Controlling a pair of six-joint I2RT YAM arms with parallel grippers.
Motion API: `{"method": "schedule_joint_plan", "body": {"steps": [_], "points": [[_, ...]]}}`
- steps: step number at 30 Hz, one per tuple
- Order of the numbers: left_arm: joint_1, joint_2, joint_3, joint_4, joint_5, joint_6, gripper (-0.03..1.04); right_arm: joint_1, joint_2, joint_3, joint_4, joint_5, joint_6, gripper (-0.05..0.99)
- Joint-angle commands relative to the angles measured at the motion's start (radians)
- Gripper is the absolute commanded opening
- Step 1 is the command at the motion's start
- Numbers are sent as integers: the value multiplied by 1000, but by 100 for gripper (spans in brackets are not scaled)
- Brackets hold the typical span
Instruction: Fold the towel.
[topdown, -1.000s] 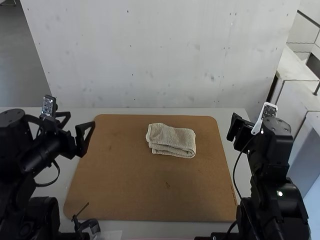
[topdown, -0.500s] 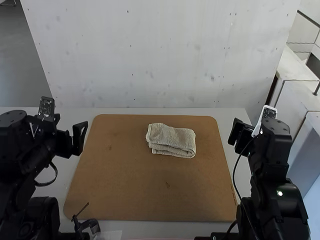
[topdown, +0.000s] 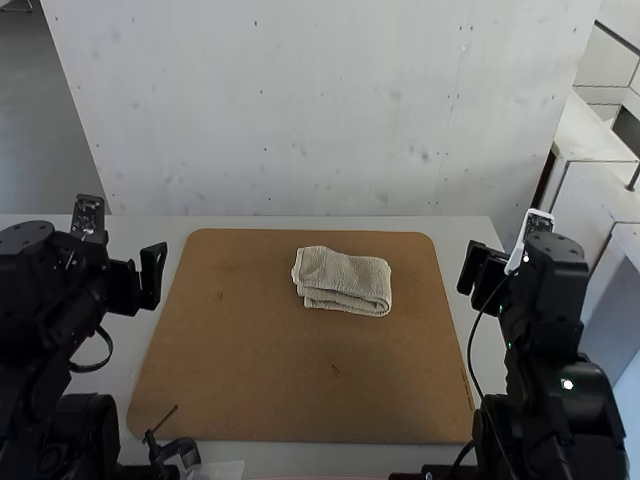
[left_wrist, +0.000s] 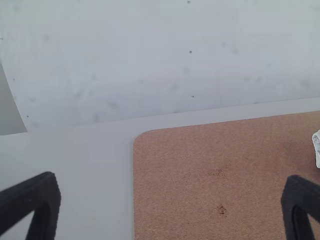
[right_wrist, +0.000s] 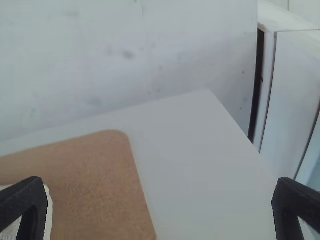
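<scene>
Near the far side of the brown board lies the beige towel (topdown: 343, 281), folded into a small compact rectangle, its stacked layers showing along the near edge. The left gripper (topdown: 137, 281) is off the board's left side, apart from the towel. The right gripper (topdown: 478, 272) is beyond the board's right side, also away from the cloth. In the left wrist view the left gripper (left_wrist: 171, 202) has its fingers wide apart with nothing between them, and a bit of the towel (left_wrist: 317, 148) shows. The right gripper (right_wrist: 159, 202) stands open too, one finger partly covering the towel (right_wrist: 10, 231).
The brown board (topdown: 300, 390) lies flat on the light table (topdown: 470, 228). A pale wall (topdown: 300, 120) rises behind the table. Close to the board's near left corner is a small black clamp-like part (topdown: 178, 450). White cabinets (topdown: 590, 200) stand to the right.
My left gripper has drawn back leftward, away from the board, and turned slightly. The right arm has shifted slightly toward the right. The towel has stayed as it was.
</scene>
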Motion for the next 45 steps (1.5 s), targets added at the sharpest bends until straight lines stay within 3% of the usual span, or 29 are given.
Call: {"method": "schedule_joint_plan", "body": {"steps": [1,5,45], "points": [[-7,-5,9,6,-27,12,99,0,2,51,-110,-47,2,97],[-7,-5,9,6,-27,12,99,-3,5,92,-220,-63,3,97],[-7,-5,9,6,-27,12,99,9,-23,89,-209,-62,-6,97]]}}
